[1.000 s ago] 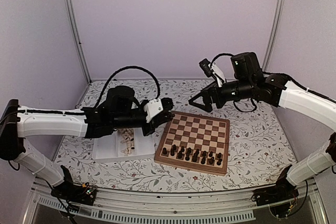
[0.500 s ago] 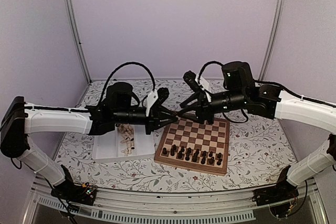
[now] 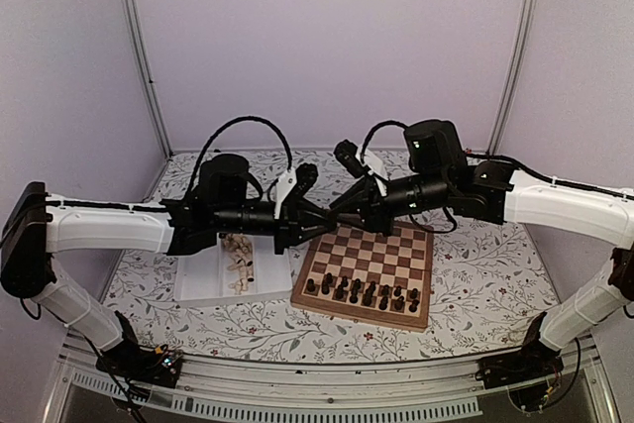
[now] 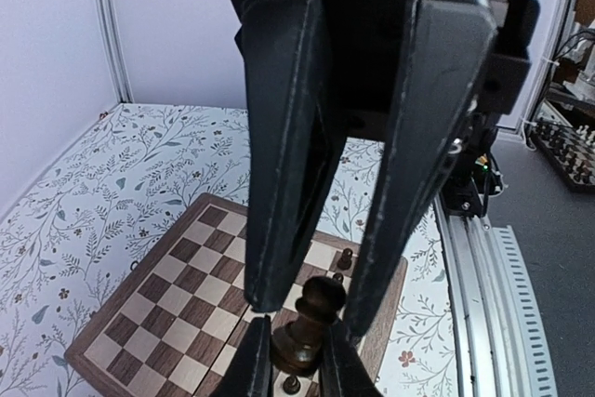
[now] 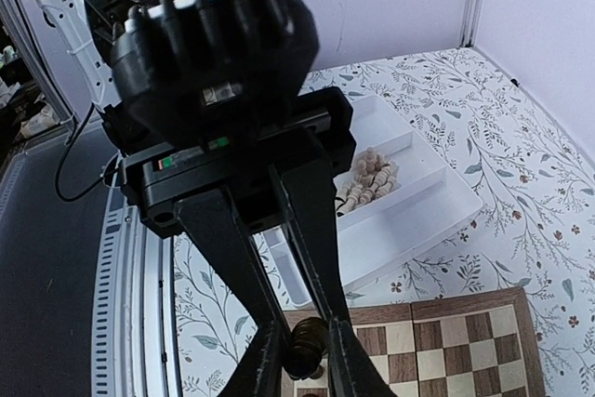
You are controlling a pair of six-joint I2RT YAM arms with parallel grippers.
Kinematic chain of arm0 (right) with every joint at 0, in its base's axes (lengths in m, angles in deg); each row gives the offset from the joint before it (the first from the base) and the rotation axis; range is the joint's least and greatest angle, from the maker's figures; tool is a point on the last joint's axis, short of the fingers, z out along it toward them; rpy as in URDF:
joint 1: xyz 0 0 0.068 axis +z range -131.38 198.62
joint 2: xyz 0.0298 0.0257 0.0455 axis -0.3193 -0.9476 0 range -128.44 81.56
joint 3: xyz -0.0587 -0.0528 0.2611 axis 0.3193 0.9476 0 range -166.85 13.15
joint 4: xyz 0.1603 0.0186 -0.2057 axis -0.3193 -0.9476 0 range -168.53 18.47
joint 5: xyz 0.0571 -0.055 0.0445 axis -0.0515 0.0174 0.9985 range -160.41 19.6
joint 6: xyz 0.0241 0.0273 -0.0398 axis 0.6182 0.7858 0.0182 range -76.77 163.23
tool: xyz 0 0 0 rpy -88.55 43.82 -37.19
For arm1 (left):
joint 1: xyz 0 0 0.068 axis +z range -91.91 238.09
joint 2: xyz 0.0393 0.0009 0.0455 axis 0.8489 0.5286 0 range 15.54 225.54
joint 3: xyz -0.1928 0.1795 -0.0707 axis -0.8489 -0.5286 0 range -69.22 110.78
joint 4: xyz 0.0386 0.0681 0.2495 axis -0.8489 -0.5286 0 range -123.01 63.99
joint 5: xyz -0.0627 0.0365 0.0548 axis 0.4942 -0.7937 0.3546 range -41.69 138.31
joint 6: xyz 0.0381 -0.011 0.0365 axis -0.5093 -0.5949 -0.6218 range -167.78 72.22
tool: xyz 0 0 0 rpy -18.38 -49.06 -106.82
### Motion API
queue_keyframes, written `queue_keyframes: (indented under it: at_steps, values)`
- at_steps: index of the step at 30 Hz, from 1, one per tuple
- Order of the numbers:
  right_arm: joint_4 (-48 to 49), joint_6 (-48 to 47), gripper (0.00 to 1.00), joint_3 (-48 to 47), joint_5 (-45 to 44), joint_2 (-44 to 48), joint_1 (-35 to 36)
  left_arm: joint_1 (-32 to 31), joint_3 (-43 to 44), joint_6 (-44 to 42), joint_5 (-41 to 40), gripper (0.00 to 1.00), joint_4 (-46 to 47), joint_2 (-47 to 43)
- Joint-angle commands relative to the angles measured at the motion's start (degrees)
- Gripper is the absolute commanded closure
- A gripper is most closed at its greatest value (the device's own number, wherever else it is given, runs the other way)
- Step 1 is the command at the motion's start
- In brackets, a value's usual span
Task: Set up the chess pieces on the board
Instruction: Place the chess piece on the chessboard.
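Note:
My two grippers meet tip to tip above the far-left corner of the board [image 3: 381, 240]. My left gripper [image 4: 296, 360] is shut on the base of a dark chess piece [image 4: 311, 318]. My right gripper [image 5: 307, 364] comes from the opposite side, its fingers [image 4: 279, 183] still closing around the head of that same dark piece [image 5: 307, 346]. From the top view the piece itself is hidden between the left gripper [image 3: 315, 217] and right gripper [image 3: 335, 211]. Several dark pieces [image 3: 362, 292] stand in the board's near rows.
A white three-compartment tray [image 3: 203, 279] lies left of the board, with several pale pieces [image 3: 238, 263] heaped in one compartment. The tray [image 5: 409, 220] also shows below the left gripper. Flower-patterned tabletop surrounds the board; a metal rail runs along the near edge.
My right arm swung left from the board's far right to meet the left gripper, and its jaws went from wide open to nearly closed around the piece. My left gripper kept its hold.

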Motion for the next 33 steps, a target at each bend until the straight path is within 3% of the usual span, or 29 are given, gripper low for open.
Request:
queue_keyframes:
  at_steps: [1, 8, 12, 15, 16, 19, 22, 25, 28, 31, 33]
  values:
    - [1.79, 0.77, 0.83, -1.73, 1.62, -1.38, 0.57, 0.91, 0.75, 0.66, 1.06, 0.91, 2.13, -1.81]
    - [1.93, 1.94, 0.83, -1.82, 2.13, -2.49, 0.76, 1.00, 0.46, 1.10, 0.60, 0.91, 2.70, -2.52]
    - [2.29, 2.07, 0.99, -1.88, 2.00, -2.34, 0.79, 1.07, 0.45, 1.09, 0.06, 0.89, 2.50, -2.77]
    - [0.98, 1.93, 1.00, -2.87, -0.22, -2.02, 0.75, 1.09, 0.73, 0.82, -5.47, 0.73, 0.44, -3.20]
    - [-0.25, 1.36, 1.00, -3.63, -1.28, -2.08, 0.77, 1.09, 0.94, -0.30, -8.08, 0.65, -1.16, -3.72]
    - [-4.94, -0.08, 1.00, -6.89, -4.82, -3.02, 0.79, 1.00, -1.33, -3.07, -16.51, 0.27, -2.79, -7.68]
    - [-8.39, -1.46, 1.00, -8.41, -8.44, -4.46, 0.75, 0.75, -5.73, -6.48, -25.49, 0.07, 0.76, -14.63]
    - [-11.38, -2.27, 1.00, -9.89, -10.28, -6.85, 0.78, 0.45, -10.81, -9.92, -33.97, 0.01, 7.55, -23.59]
    - [-16.12, -2.68, 1.00, -13.48, -9.02, -11.84, 0.81, 0.62, -14.51, -8.45, -43.63, 0.01, 14.13, -29.56]
    - [-19.15, -2.32, 1.00, -16.08, -7.16, -16.18, 0.76, 0.56, -11.55, -6.61, -50.64, 0.01, 8.93, -30.14]
    - [-20.55, -2.04, 1.00, -17.94, -6.59, -19.39, 0.79, 0.64, -8.96, -6.00, -51.18, 0.01, 4.87, -28.80]
